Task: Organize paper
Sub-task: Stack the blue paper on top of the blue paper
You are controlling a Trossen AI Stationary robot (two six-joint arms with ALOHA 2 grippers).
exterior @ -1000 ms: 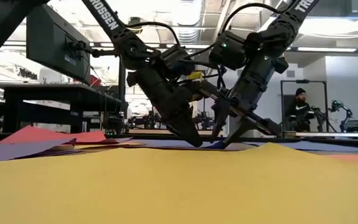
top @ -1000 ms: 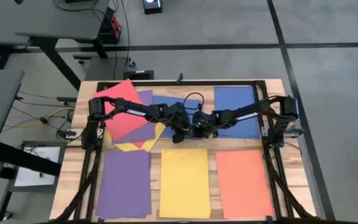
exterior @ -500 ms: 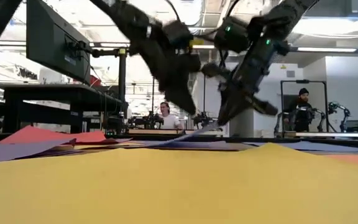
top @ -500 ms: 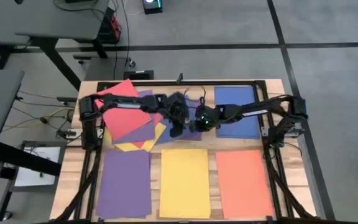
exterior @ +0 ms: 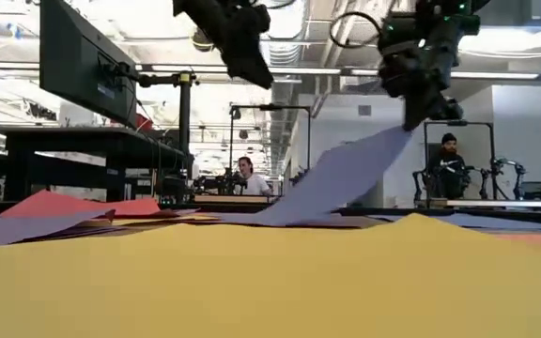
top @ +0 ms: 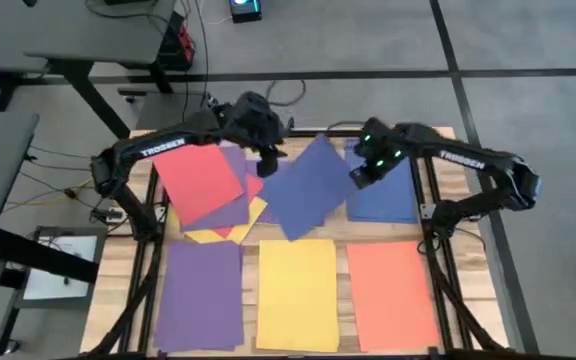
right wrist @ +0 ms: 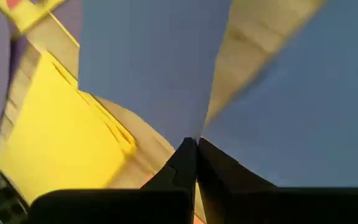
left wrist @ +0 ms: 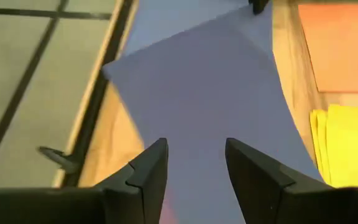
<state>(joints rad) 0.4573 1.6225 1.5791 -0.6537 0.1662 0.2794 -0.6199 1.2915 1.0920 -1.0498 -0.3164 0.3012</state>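
Note:
A blue sheet of paper (top: 303, 190) slopes up from the table's middle, and my right gripper (top: 360, 172) is shut on its raised right corner. Its lower left end (exterior: 285, 214) rests on the loose pile of red (top: 198, 178), purple and yellow sheets. My left gripper (left wrist: 194, 168) hangs open high above the sheet's far left part, touching nothing. A second blue sheet (top: 388, 195) lies flat at the far right. Purple (top: 200, 295), yellow (top: 298, 295) and orange (top: 393, 295) sheets lie in a row near the front edge. My right gripper pinches the blue sheet's raised corner (right wrist: 188, 121) between its two fingers, coming from above and pointing down (exterior: 409, 122). The corner is lifted well clear of the table. From it the sheet runs down in a slack slope to its opposite end on the pile.
A dark metal frame (top: 438, 250) runs round the table's edges. Bare wood shows between the far sheets and the near row. In the low view two people (exterior: 249, 176) (exterior: 449, 160) are in the room beyond the table.
Both grippers have risen from the table's middle. My left gripper has gone up and toward the far edge, away from the sheet. My right gripper has gone up and toward the right edge, lifting one corner of the blue sheet while its other end stays on the pile.

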